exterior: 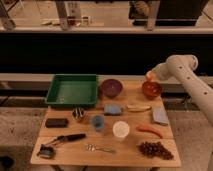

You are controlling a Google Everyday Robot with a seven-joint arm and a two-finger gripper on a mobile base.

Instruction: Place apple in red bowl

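Note:
The red bowl [151, 90] is a glossy orange-red bowl at the back right of the wooden table. No apple is held just above the bowl's far rim at the tip of my arm. My gripper [151, 77] is at the end of the white arm that reaches in from the right, and it hovers over the red bowl with no apple in its grip.
A maroon-purple bowl [111, 87] sits left of the red bowl, and a green tray [73, 90] is at the back left. A banana [138, 107], carrot [150, 131], grapes [155, 149], white cup [120, 130], blue cup [97, 121] and utensils lie on the table [75, 152].

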